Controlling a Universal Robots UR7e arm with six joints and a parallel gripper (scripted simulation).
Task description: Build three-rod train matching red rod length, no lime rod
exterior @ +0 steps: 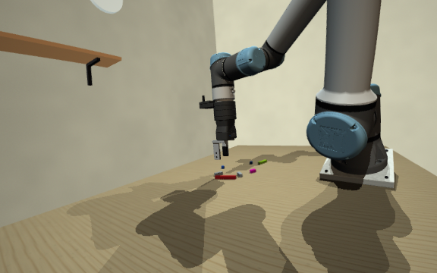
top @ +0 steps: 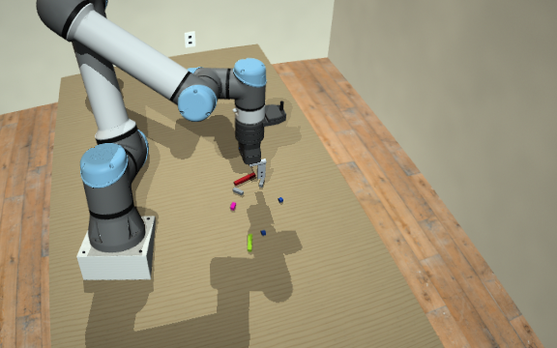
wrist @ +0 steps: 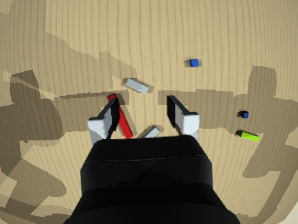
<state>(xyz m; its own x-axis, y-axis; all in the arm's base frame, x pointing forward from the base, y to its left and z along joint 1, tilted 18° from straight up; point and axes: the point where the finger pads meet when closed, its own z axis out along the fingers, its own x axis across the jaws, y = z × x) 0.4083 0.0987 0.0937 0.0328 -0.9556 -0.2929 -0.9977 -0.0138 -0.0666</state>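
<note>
My gripper (exterior: 221, 156) (wrist: 143, 106) is open and empty, above the table near the red rod. The red rod (top: 245, 179) (exterior: 225, 177) (wrist: 123, 120) lies flat, partly behind a finger in the wrist view. One grey rod (top: 238, 191) (exterior: 240, 174) (wrist: 151, 133) lies beside it, partly hidden by the gripper body in the wrist view. Another grey rod (exterior: 218, 173) (wrist: 137, 85) lies apart beyond the red rod's other side. A magenta rod (top: 233, 206) (exterior: 253, 171) is outside the wrist view. One blue rod (top: 280, 199) (exterior: 222, 167) (wrist: 194, 62) lies alone. No rods touch.
A second blue rod (top: 263, 233) (exterior: 251, 162) (wrist: 244, 114) lies near the lime rod (top: 249, 243) (exterior: 262, 161) (wrist: 250, 136). The arm's white base block (top: 116, 267) (exterior: 359, 180) stands on the table. Arm shadows fall across the table.
</note>
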